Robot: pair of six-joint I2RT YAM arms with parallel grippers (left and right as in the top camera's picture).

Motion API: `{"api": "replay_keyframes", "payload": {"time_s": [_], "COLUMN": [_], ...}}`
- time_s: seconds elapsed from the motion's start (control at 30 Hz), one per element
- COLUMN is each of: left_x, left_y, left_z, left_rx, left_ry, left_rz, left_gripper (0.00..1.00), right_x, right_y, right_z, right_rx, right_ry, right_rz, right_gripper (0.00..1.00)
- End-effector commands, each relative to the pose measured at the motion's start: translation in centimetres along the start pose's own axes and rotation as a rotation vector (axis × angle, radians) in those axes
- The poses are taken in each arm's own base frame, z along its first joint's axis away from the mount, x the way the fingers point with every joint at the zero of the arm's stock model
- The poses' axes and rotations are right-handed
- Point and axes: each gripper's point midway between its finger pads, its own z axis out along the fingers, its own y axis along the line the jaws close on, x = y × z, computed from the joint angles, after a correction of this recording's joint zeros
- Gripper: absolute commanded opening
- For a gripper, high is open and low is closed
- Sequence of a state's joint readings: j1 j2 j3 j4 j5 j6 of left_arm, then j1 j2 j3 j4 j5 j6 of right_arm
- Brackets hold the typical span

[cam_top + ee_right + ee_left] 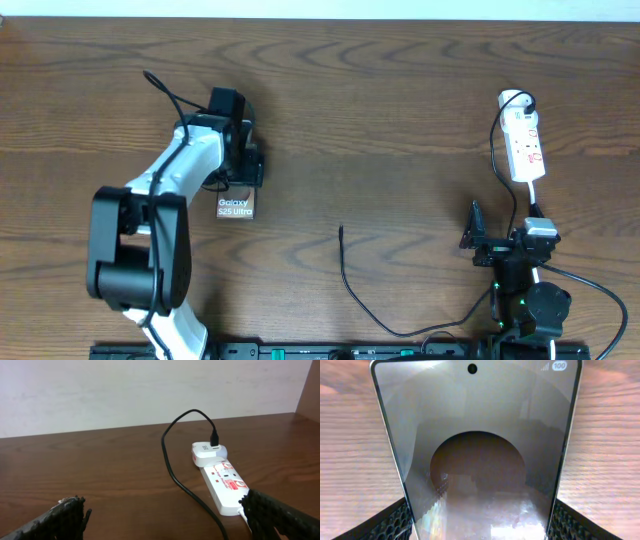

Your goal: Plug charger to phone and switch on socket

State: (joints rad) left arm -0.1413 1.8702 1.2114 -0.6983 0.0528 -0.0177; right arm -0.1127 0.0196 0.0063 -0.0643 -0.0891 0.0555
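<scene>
The phone (236, 207) was on the left of the table (380, 120), the socket (525, 148) far right; the charger (350, 285), plugged into the socket's far end, trailed forward, its tip lying between them

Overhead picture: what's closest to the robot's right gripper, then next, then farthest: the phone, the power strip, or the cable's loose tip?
1. Power strip, just beyond the right gripper, far right.
2. Charger cable's loose tip, mid-table.
3. Phone, over on the left side.
</scene>
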Motion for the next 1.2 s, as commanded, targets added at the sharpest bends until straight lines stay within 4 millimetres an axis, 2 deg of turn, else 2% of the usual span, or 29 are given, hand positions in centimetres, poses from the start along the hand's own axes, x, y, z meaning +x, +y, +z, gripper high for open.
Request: {"api": "replay_keyframes", "payload": {"time_s": [0.0,0.43,0.83,0.97,1.17], "left_x": [-1.4,-0.4,-1.0,-1.0,0.3], "left_y": [0.1,0.1,0.0,0.0,0.1], "left_z": [-2.4,-2.7,-2.7,-2.3,-1.0], "left_rx": [-0.006,-0.004,-0.004,-0.003,-0.006], "left_ry": [-0.074,-0.04,-0.066,-0.072,-0.03], "left_rz": [0.018,0.018,0.018,0.012,0.006], "left_gripper": [0.07,0.08,0.07,0.07,0.08], "right_x": [0.2,0.2,0.2,0.2,0.2], "right_y": [0.1,0.1,0.1,0.1,0.1], "right_z": [0.0,0.0,0.0,0.0,0.0], "right_rx": [-0.004,-0.004,-0.004,-0.004,-0.004], "right_ry": [0.006,0.006,0.006,0.006,0.006], "right_rz": [-0.012,-0.012,-0.012,-0.012,-0.012], "right_gripper": [0.99,0.99,0.99,0.99,0.99]}}
